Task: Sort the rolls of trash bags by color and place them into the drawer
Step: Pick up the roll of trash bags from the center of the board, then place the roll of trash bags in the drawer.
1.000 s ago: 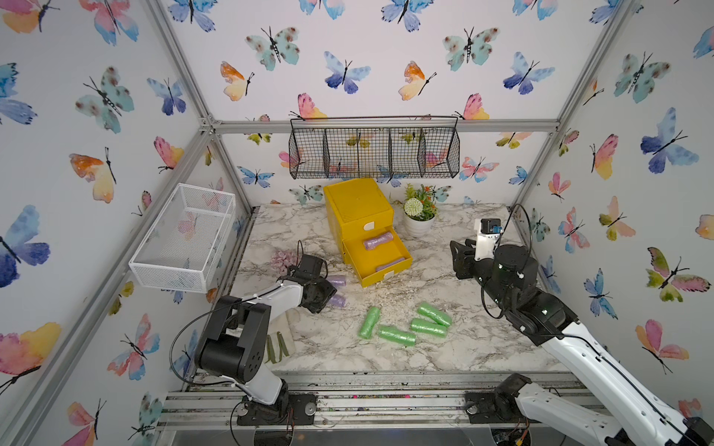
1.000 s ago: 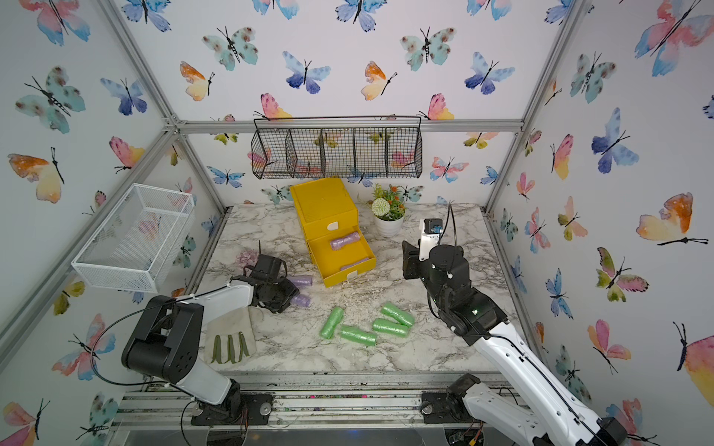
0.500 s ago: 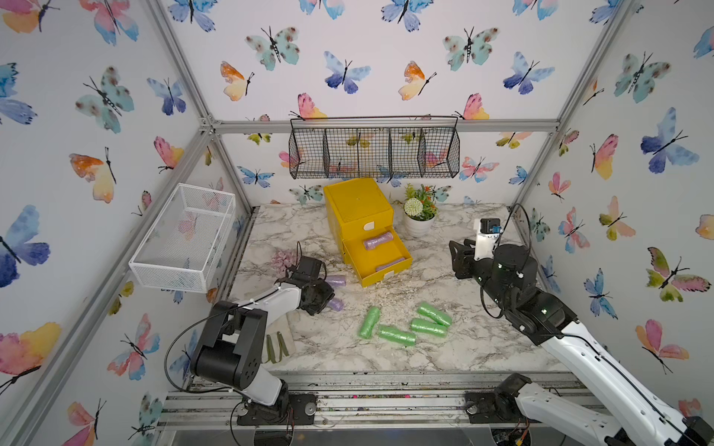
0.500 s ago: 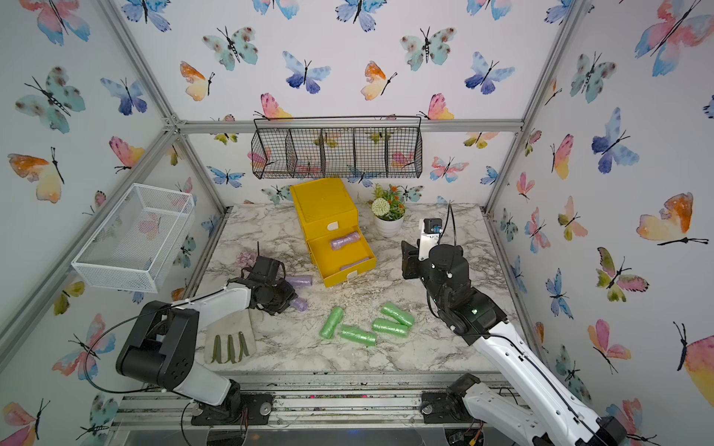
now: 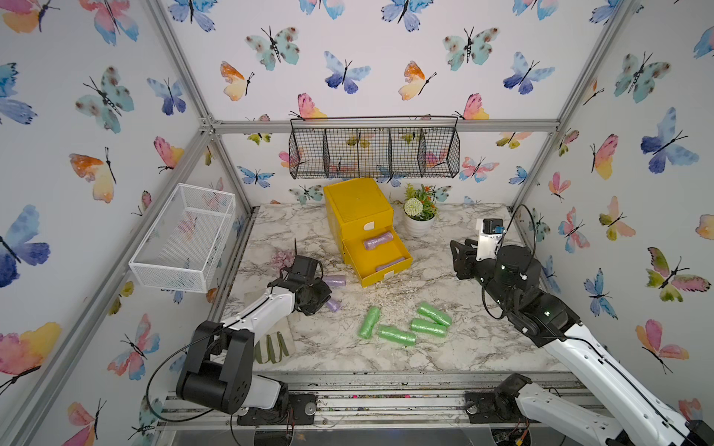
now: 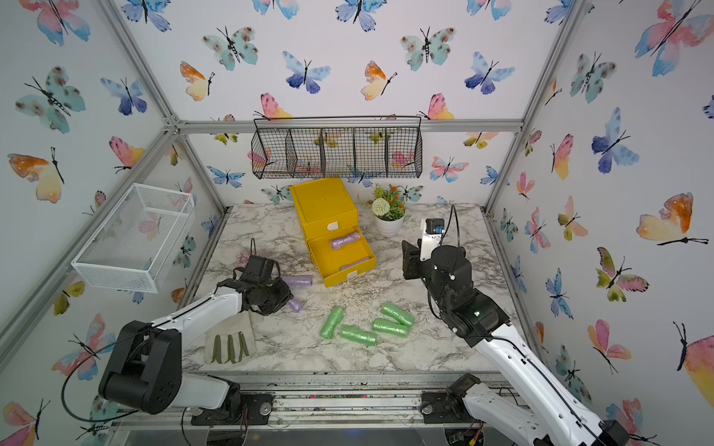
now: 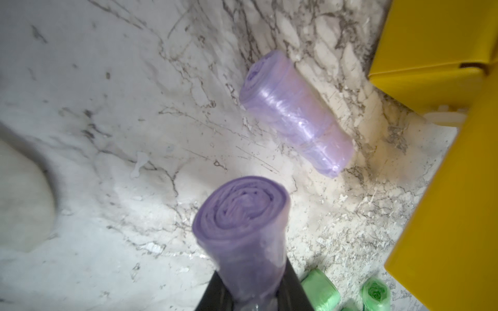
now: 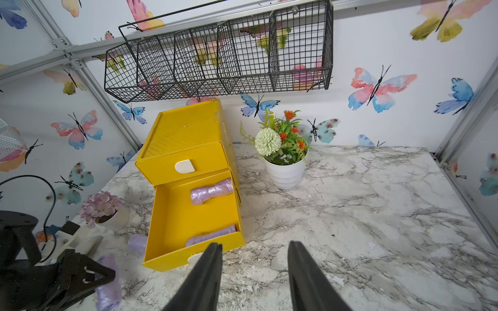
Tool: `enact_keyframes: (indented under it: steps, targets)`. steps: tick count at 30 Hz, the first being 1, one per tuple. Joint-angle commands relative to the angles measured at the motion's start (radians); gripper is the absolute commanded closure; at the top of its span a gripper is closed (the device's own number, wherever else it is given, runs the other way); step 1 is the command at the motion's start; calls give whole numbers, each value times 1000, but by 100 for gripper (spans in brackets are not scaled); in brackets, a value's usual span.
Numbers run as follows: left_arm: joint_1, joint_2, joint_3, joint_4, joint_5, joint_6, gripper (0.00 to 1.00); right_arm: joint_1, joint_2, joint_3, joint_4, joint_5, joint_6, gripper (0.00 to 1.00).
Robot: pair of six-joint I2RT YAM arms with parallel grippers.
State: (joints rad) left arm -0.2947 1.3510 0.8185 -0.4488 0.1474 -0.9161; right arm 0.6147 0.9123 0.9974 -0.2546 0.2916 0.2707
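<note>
My left claw [image 7: 253,292] is pinching a lilac roll [image 7: 242,215] near the yellow drawer chest [image 5: 357,204]; the right claw [image 8: 254,258] sits spread and empty, same spot as a second ago. Both wrist cams show the grip; in both top views the arm mostly hides it.

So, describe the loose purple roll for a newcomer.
Find the yellow chest at the back. Beside its open drawer, on the table, lies a purple roll. It lies free: its neighbour is in the left gripper, two more in the drawer.
</note>
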Motion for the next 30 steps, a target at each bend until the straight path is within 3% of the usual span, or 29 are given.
enact_keyframes:
  steps: [1,6,11,15,20,26,30]
  targets:
    - [3,-117,130,-164,-86,120,76,-4,-12,-10,4,-5,14,55]
    - [-4,-241,295,-220,-79,296,81,-4,-6,-16,9,-18,28,55]
    - [-26,-288,423,-176,-12,441,97,-3,-10,-14,8,-30,39,56]
    - [-98,-218,560,-176,43,570,99,-4,-22,-14,5,-31,42,56]
    - [-223,-91,733,-182,20,766,100,-4,-29,7,-17,-24,42,56]
    - [-238,79,877,-217,113,986,100,-4,-61,4,-25,-14,43,57]
    - [-245,222,1009,-305,106,1106,100,-4,-76,8,-39,2,35,57]
